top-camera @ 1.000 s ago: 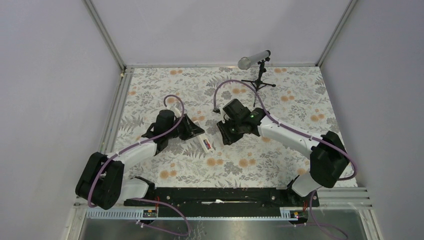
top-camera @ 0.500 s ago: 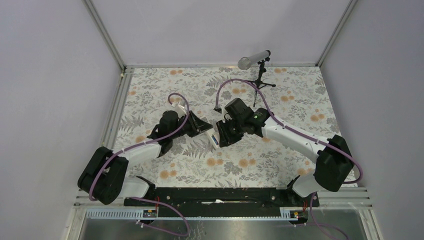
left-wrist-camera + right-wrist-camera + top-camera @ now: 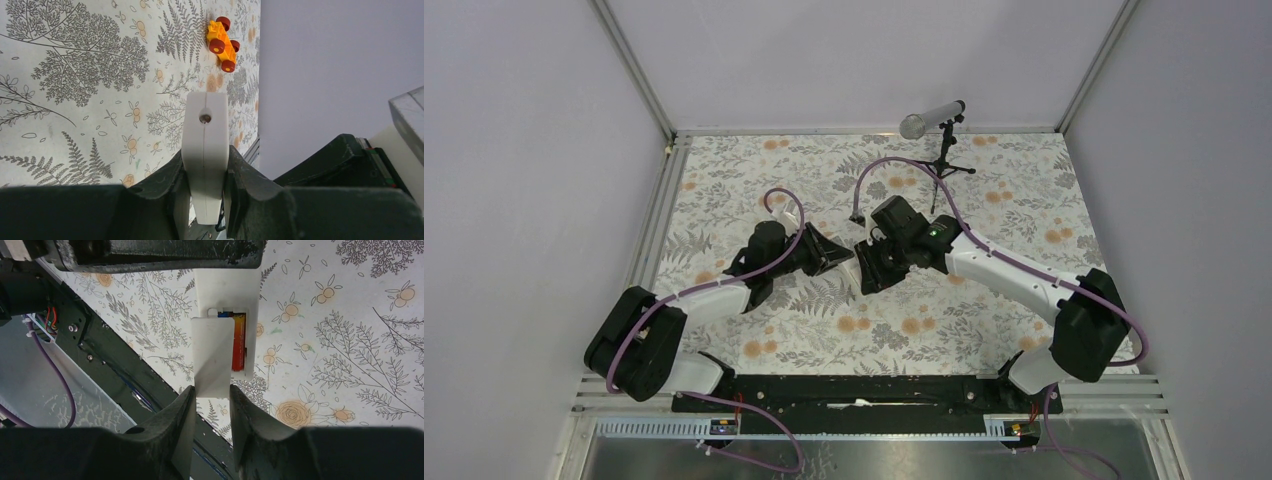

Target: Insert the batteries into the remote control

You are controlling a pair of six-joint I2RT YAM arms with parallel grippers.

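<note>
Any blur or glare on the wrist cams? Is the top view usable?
Left wrist: remote and toy car sharp, no glare. Right wrist: sharp, diagonal shadow across the cover, batteries partly visible. Top external: even light, soft shadows, remote barely visible.

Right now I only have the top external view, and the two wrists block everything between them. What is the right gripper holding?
Observer: The right gripper pinches the loose white cover. The cover's far end lies over the open back of the remote control.
Operator: Any cells in there?
Observer: A red battery and the blue end of another show beside the cover. The rest of the opening is hidden beneath it.
Operator: Who has the remote?
Observer: The left gripper is shut on it, and one end sticks out past the fingers.
</note>
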